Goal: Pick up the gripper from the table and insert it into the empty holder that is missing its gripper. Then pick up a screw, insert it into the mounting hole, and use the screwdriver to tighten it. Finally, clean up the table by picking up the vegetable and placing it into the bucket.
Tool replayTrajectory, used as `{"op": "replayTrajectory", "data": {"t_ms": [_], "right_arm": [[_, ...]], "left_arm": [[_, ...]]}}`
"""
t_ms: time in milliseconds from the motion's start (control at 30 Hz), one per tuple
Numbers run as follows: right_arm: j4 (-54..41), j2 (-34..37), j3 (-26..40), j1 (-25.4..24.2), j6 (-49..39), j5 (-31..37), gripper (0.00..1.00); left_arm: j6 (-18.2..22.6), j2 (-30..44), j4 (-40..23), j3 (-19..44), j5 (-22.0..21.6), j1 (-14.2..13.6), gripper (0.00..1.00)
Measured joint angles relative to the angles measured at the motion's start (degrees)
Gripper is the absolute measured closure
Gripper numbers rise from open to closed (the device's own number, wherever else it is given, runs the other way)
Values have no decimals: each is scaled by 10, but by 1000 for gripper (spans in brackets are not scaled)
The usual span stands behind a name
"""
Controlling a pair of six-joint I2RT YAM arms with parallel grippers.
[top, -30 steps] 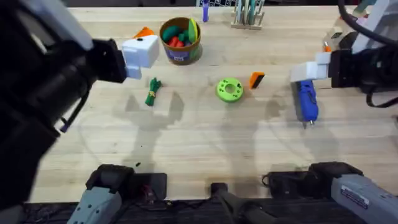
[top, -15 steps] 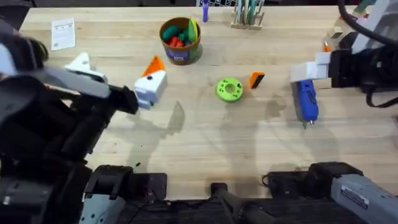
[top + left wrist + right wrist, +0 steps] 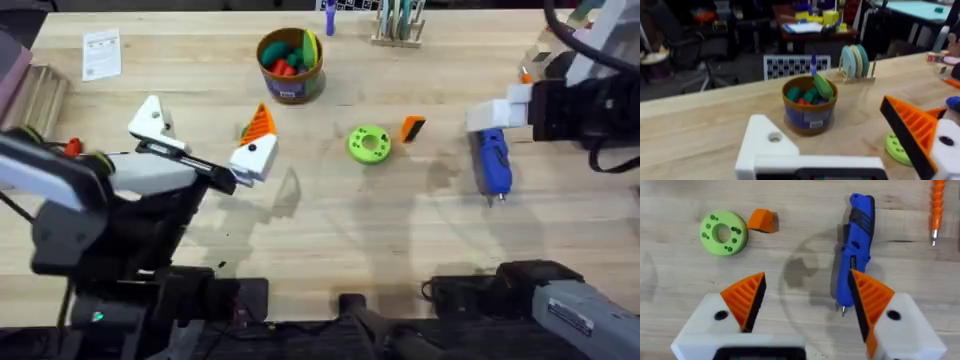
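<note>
A small orange wedge lies on the table (image 3: pixel 330 230) just beside the green disc (image 3: pixel 368 143), ahead of and inward from the right gripper (image 3: pixel 807 290), whose orange-ribbed fingers stand wide apart with nothing between them. The blue screwdriver (image 3: pixel 857 245) lies under that gripper's outer finger. The left gripper (image 3: pixel 835 135) is also spread wide and empty, one side a bare white holder (image 3: pixel 767 142) and the other carrying an orange pad (image 3: pixel 910 127), with the bucket (image 3: pixel 809 102) of toys straight ahead of it.
</note>
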Motion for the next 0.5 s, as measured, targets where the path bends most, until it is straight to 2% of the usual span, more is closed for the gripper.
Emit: {"op": "replayTrajectory", "data": {"t_ms": [233, 400, 500], "right_arm": [[0, 0, 0, 0, 0, 0, 10], [0, 0, 0, 0, 0, 0, 9], [0, 0, 0, 0, 0, 0, 10]], "left_arm": [[1, -42, 122, -77, 2, 0, 15], [0, -65, 116, -93, 10, 0, 15], [0, -71, 116, -93, 30, 3, 15]]}}
